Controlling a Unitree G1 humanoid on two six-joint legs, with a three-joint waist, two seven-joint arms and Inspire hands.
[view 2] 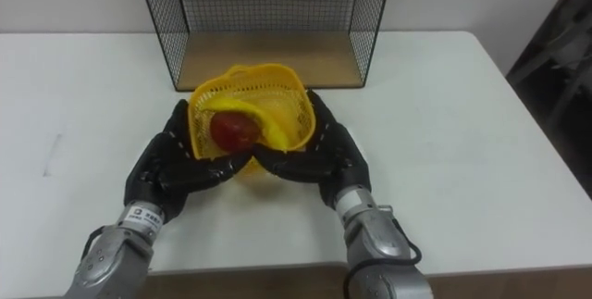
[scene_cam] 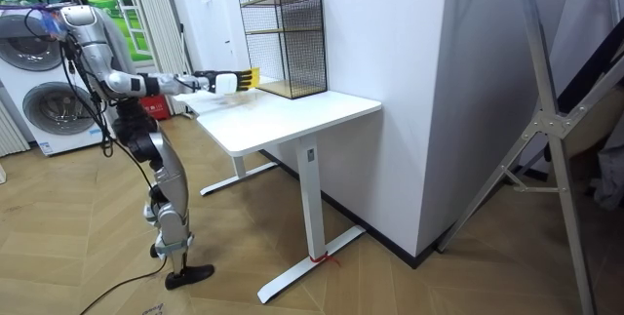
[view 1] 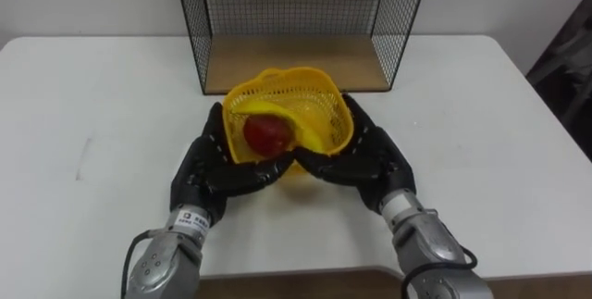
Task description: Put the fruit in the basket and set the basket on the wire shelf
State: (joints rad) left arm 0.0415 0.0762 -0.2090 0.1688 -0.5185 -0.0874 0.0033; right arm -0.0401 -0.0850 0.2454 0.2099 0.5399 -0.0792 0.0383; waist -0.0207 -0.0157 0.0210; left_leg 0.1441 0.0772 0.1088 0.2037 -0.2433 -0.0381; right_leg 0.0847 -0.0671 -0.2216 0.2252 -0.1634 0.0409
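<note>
**LOADED BASKET IN BOTH HANDS, SHELF PLACEMENT NOT YET DONE**

Left eye view. Found the yellow basket [view 1: 319,105] cupped between the left hand [view 1: 208,165] and the right hand [view 1: 375,155], with the fingers of both open against its sides and lower front, holding it. Logged an apple [view 1: 268,134] and a banana [view 1: 287,117] inside. Noted the rim squeezed out of round and the basket tipped toward the robot. Placed the wire shelf [view 1: 301,12] directly behind, open front facing the basket. Could not settle contact with, or clearance from, the white surface [view 1: 92,105].

Right eye view. Confirmed the same two-handed hold. Recorded the wooden floor [view 2: 268,58] of the lower bay as bare, with the basket's far rim just short of its front edge.

Room view. Located the robot at the end of the surface on the room view's left, both arms reaching well forward, the basket near the shelf's open front.

Judged the fruit step complete and the placing step in hand. Recommended:
- Ease the squeeze enough to spare the mesh.
- Level the basket against a spill.
- Raise it clear of the wooden edge.
- Carry it straight in between the side panels.
- Seat it fully on the wood before letting go.

Flagged reach as the likely limit, given arms already reaching well forward.
</note>
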